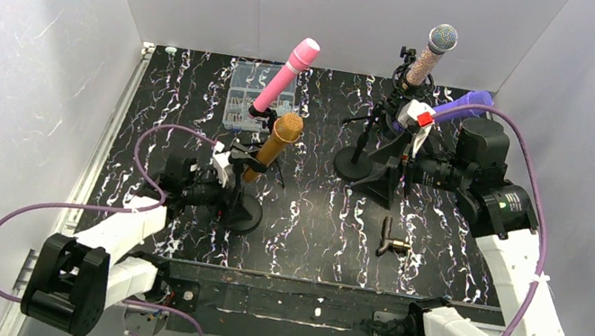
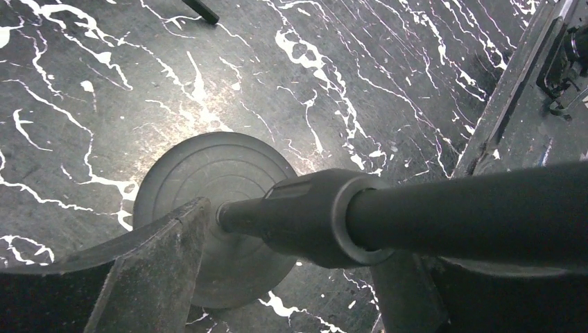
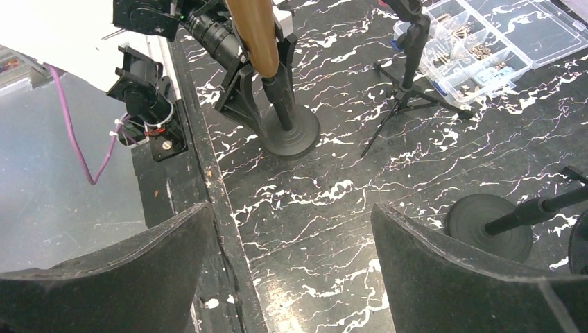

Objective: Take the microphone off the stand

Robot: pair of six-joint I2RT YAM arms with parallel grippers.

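**Gold microphone sits in its clip, both hands empty**

The gold microphone (image 1: 275,141) leans in the clip of a round-based stand (image 2: 208,180) on the left side of the desk (image 1: 312,225), head up and tilted away from the arms. The left hand (image 2: 291,257) is low at that stand. Its fingers are spread on either side of the black pole (image 2: 451,208) and do not look clamped on it. The right hand (image 3: 291,277) is well apart across the desk, wide open and holding nothing, facing the gold microphone from the far side.

The microphone is probably rigid and fairly heavy for its size, with most of the weight in the head. Its smooth, shiny barrel could slip in a light pinch. The best hold looks like the middle of the barrel just above the clip, squeezed firmly across its width. The clip likely grips by friction, so a pull along the barrel suits it. The stand may lift or tip unless its pole is braced.
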